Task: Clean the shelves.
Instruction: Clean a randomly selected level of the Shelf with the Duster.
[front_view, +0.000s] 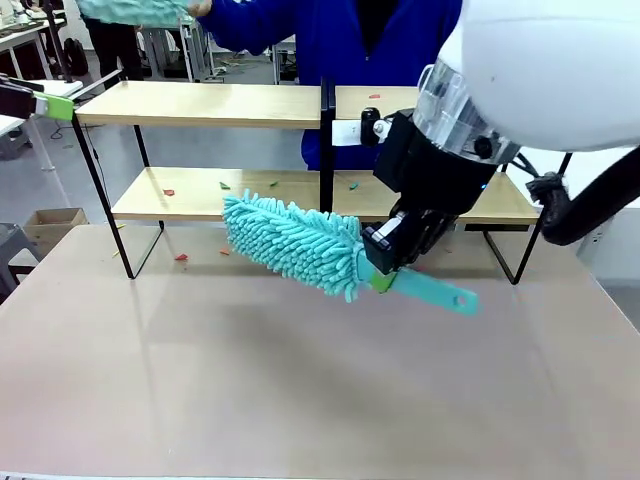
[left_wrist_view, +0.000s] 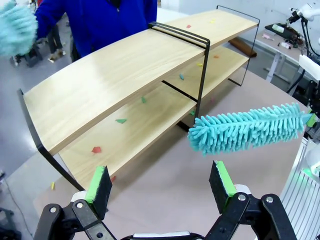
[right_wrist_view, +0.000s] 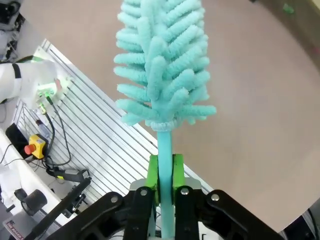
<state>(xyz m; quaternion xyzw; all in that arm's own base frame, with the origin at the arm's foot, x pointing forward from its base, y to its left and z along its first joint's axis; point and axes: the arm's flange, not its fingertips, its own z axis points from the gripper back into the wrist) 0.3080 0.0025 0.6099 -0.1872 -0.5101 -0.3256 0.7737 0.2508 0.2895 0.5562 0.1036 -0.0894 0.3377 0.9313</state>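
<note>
The shelves (front_view: 200, 103) stand across the far half of the table, two light-wood boards in a black frame, also seen in the left wrist view (left_wrist_view: 125, 75). Small red and green scraps (left_wrist_view: 120, 120) lie on both boards. My right gripper (front_view: 385, 270) is shut on the handle of a teal fluffy duster (front_view: 295, 245), held tilted above the table in front of the lower board. The right wrist view shows the green pads (right_wrist_view: 153, 172) clamping the handle below the duster head (right_wrist_view: 162, 60). My left gripper (left_wrist_view: 161, 182) is open and empty, off the rack's left end (front_view: 55, 105).
A person in blue stands behind the rack holding a second teal duster (front_view: 130, 10) over its upper left end. A red scrap (front_view: 181, 258) lies on the beige tabletop (front_view: 300, 380). A cardboard box (front_view: 55, 225) sits on the floor at left.
</note>
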